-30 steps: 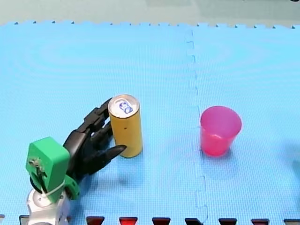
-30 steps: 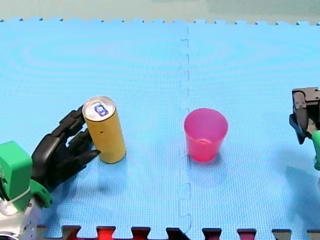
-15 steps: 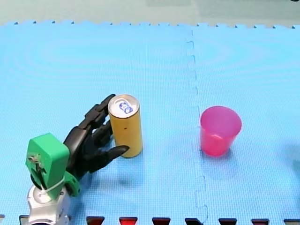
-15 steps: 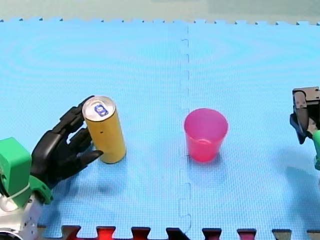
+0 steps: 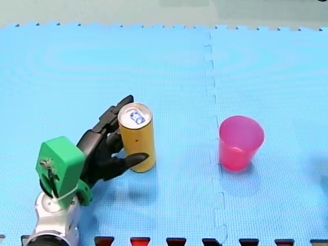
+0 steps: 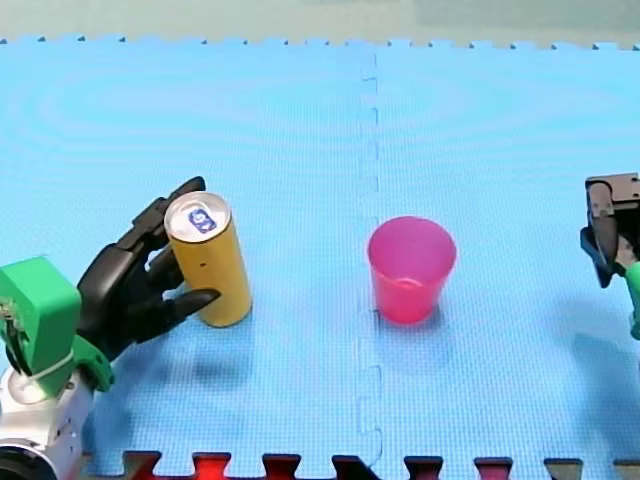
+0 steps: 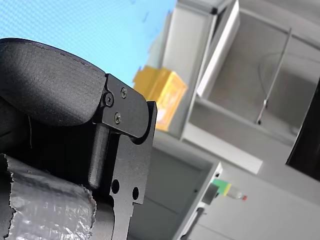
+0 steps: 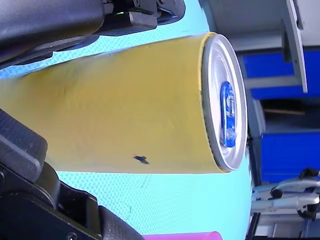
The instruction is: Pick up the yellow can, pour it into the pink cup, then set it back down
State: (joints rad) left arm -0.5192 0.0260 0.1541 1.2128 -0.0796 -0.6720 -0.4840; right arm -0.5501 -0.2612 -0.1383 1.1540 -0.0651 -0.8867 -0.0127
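**A:** What's the left hand point(image 5: 105, 148) doing?
**B:** It's cupped around the yellow can point(image 5: 137, 137) but not gripping; mat point(image 5: 205, 77) shows beside the fingers point(image 8: 45, 15).
**A:** And the can?
**B:** Upright, well left of the pink cup point(image 5: 241, 142). The right hand point(image 6: 608, 235) is at the far right; I can't tell its state.

Blue foam mat point(image 5: 169, 66), seam point(image 5: 211, 82) running front to back; yellow can point(image 5: 137, 138) and pink cup point(image 5: 240, 143) standing on it.
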